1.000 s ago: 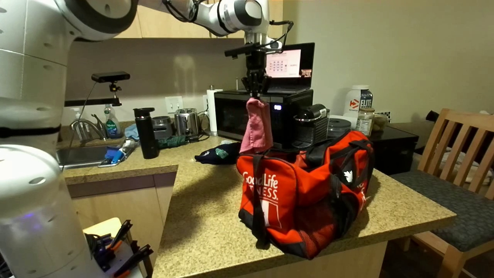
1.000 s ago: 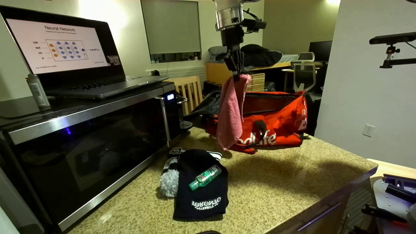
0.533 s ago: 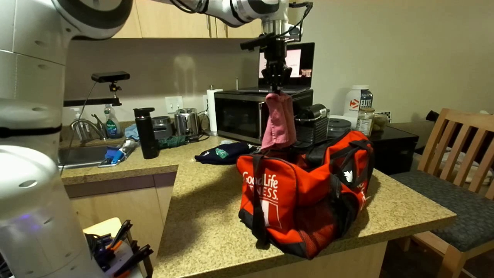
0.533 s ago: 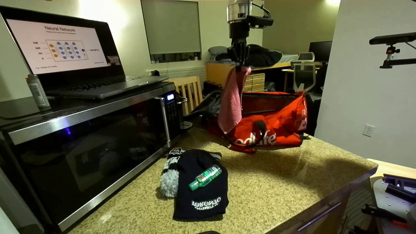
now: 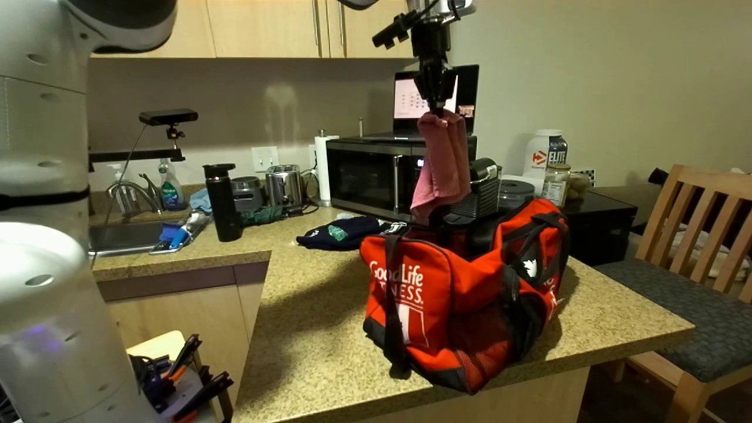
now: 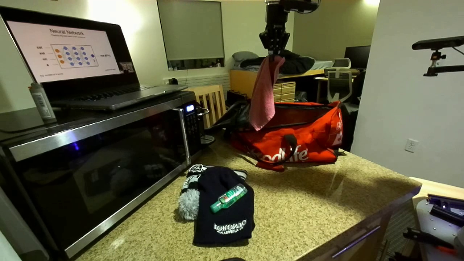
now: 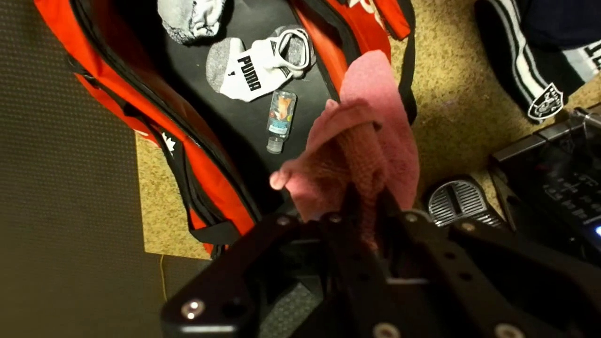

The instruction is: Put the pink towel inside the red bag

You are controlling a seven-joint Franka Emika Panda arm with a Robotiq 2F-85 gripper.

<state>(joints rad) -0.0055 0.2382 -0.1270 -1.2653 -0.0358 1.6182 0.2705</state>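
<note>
Robot arm [image 5: 41, 294] stands big and white at the far left in an exterior view. Next come the sink [image 5: 120, 238], a tall black bottle [image 5: 222, 205], a shiny toaster [image 5: 284, 187] and a white paper roll [image 5: 324, 170]. A dark blue hat [image 5: 359, 231] with a small green bottle [image 5: 338, 233] on it lies on the counter [image 5: 317, 352], in front of the black microwave [image 5: 364, 176]. Then comes the gripper [image 5: 436, 111], pinched tight on the top of the pink towel [image 5: 445, 164]. The towel hangs down above one edge of the open red bag [image 5: 473, 296]; I cannot tell if the two touch. The bag sits on the counter. Inside it, in the wrist view, are a grey and white cloth thing [image 7: 191, 19], a white and grey sock [image 7: 256, 68] that says PUMA, and a small clear bottle [image 7: 281, 117]. At the far right is a wooden chair [image 5: 687, 294].
</note>
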